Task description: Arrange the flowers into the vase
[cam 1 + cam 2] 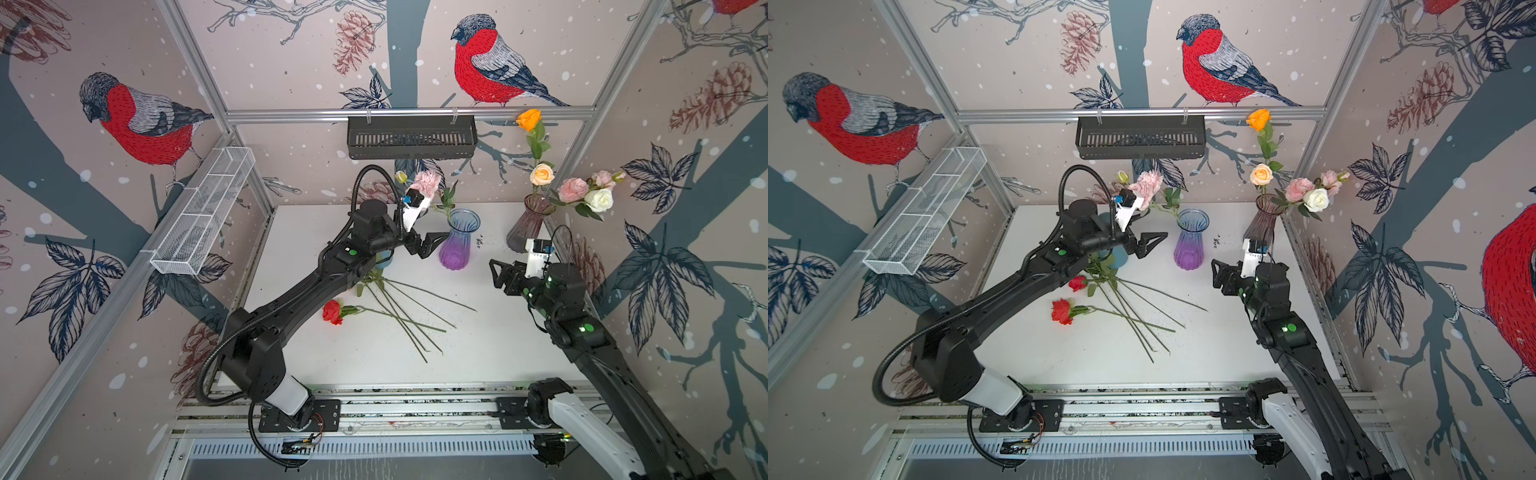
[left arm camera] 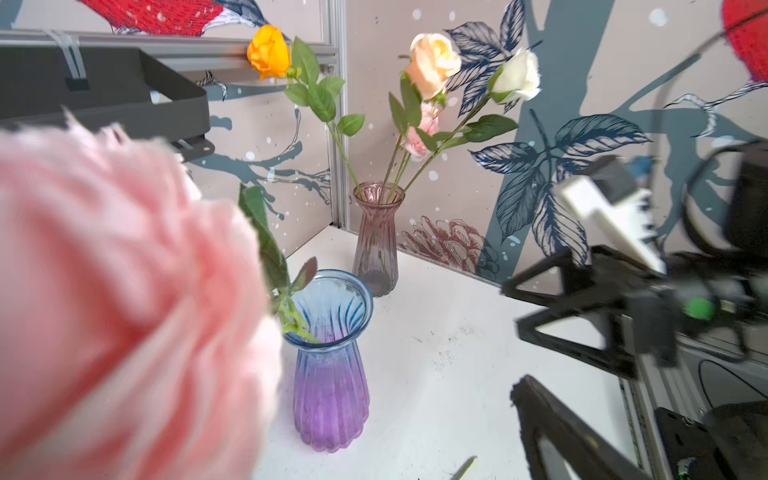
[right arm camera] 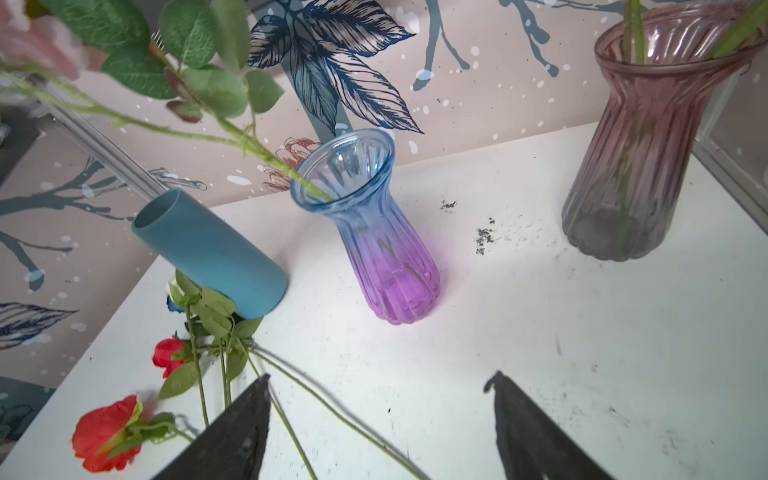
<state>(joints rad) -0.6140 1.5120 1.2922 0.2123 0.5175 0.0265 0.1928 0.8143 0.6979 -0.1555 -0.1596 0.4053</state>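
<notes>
A blue-to-purple glass vase (image 1: 459, 243) stands mid-table and holds one pink carnation (image 1: 428, 183), which leans left over its rim. My left gripper (image 1: 434, 245) is open just left of this vase, with nothing between its fingers. In the left wrist view the carnation's head (image 2: 124, 291) fills the near side and hides one finger. My right gripper (image 1: 495, 275) is open to the right of the vase, above bare table. Loose flowers lie on the table: a red rose (image 1: 332, 311), a second red one (image 1: 1077, 283) and several crossed green stems (image 1: 407, 316). These stems run near my right gripper (image 3: 380, 378).
A smoky pink vase (image 1: 528, 224) at the back right holds orange, peach, pink and white flowers. A teal cylinder vase (image 3: 212, 253) stands behind the loose flowers. A black basket (image 1: 411, 137) hangs on the back rail and a white mesh basket (image 1: 203, 212) on the left wall.
</notes>
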